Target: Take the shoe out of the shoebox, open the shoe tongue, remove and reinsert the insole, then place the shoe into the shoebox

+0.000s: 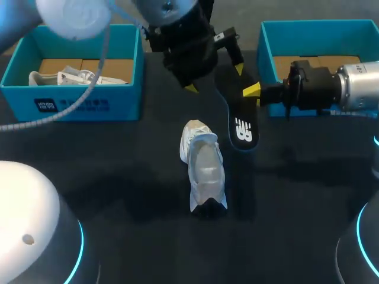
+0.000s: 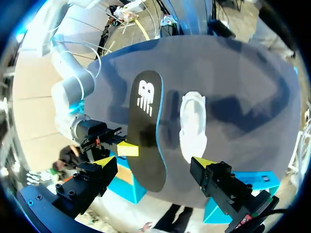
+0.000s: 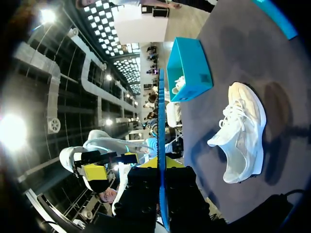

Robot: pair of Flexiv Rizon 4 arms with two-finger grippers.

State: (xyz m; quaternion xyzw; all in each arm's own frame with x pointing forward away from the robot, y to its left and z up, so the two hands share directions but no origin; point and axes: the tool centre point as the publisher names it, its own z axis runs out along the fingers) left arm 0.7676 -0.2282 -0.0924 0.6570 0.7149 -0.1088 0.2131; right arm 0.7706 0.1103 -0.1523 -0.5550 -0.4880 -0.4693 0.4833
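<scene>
Insole hangs clenched in your right gripper, with the shoe at its seven o'clock. Your left gripper is released. Align the insole lengthwise with the shoe's opening before lowering.

shoe mid-table | insole right-behind it (in right tool) | left shoebox far-left | right shoebox far-right

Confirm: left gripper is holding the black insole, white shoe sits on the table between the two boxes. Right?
Wrong on the holder. The right gripper is holding the insole; the right wrist view shows it edge-on, clamped between that gripper's fingers. The left gripper is open, touching nothing. The shoe does sit on the table between the two boxes.
</scene>
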